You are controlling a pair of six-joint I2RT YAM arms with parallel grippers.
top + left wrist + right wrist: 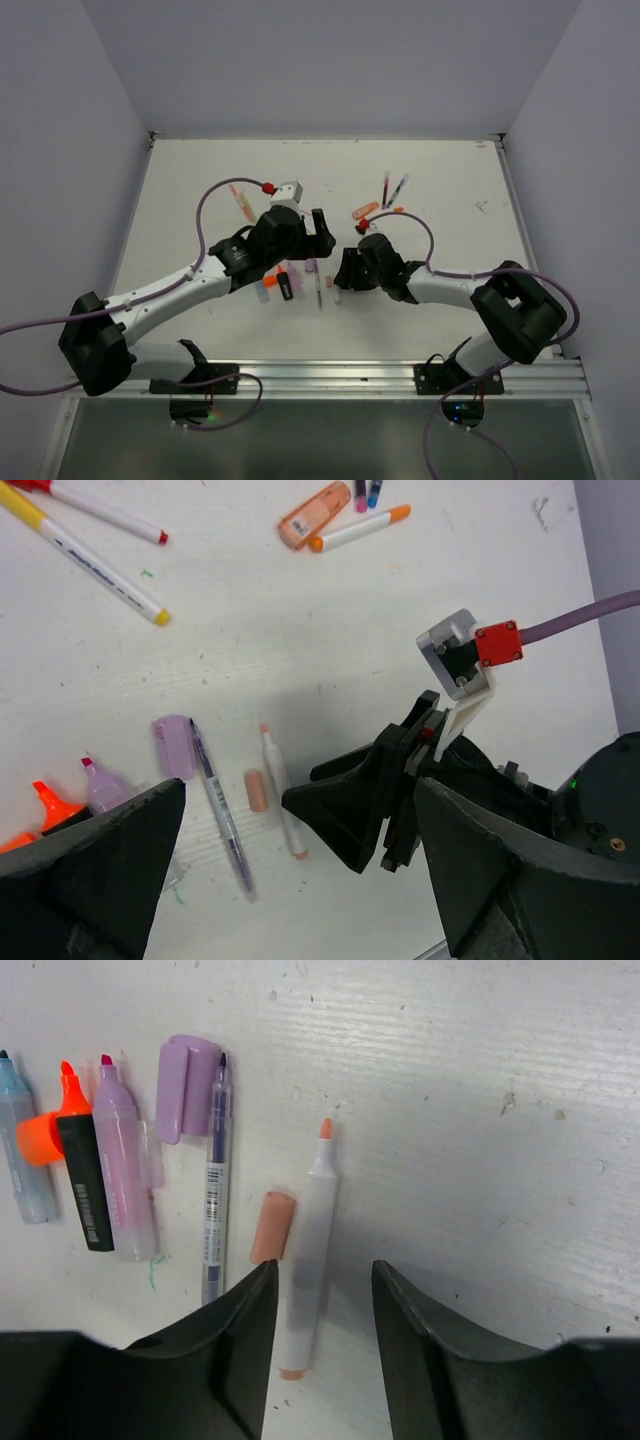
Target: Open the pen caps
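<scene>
Peach cap (272,1225) lies on the surface (480,1110) just beside its bared pen (312,1230), centre frame. The right jaws stand partly open over the pen's tail, gripping nothing; the left jaws gape wide, empty. Upper left, the yellow pen (90,560) seems still capped.

Peach cap (272,1226) off, lying flat just beside its white pen (310,1240). Purple cap (186,1087) off, flat, beside thin pen (215,1190) tip.
</scene>
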